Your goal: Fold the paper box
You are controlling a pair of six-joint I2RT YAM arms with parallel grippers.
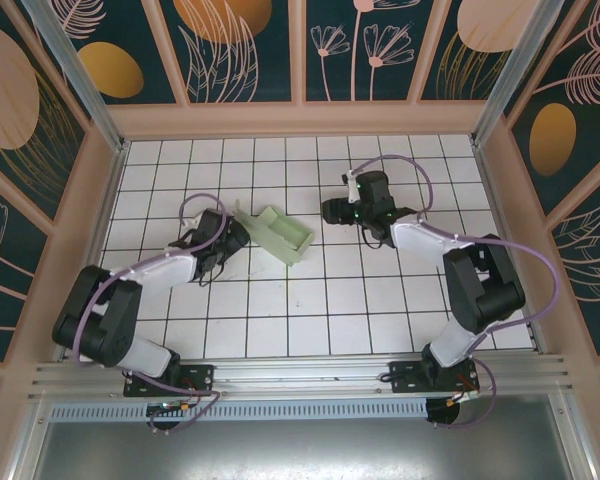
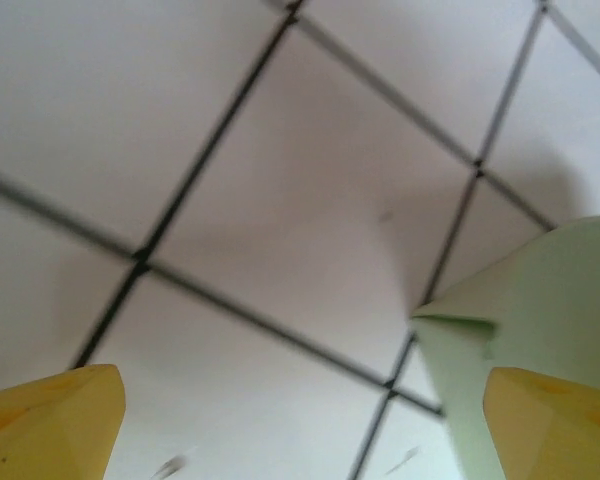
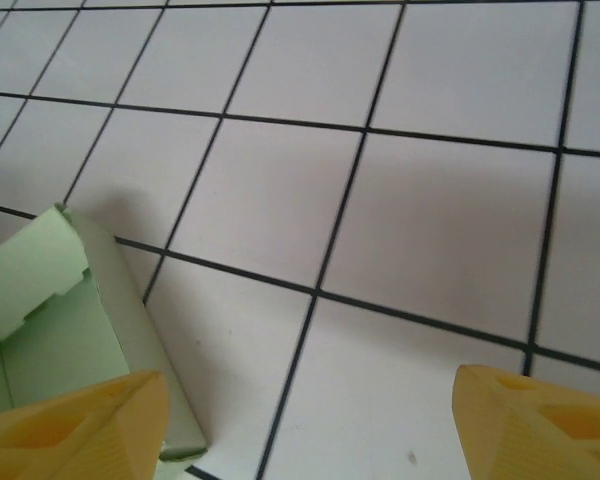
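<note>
The paper box [image 1: 283,234] is pale mint-green card, partly folded into an open tray with raised walls, lying mid-table. My left gripper [image 1: 232,236] sits just left of it, open, low over the tiles. In the left wrist view a green corner of the box [image 2: 540,310] pokes in beside the right yellow fingertip [image 2: 555,420]. My right gripper [image 1: 332,211] hovers just right of the box, open with nothing between its fingers. In the right wrist view the box's wall and notched flap [image 3: 50,300] lie at the lower left, behind the left fingertip [image 3: 80,430].
The table is a white tiled surface with black grid lines [image 1: 310,300], fenced by a wooden frame [image 1: 300,120] with patterned panels. Bare tiles stretch in front of the box and along the far side.
</note>
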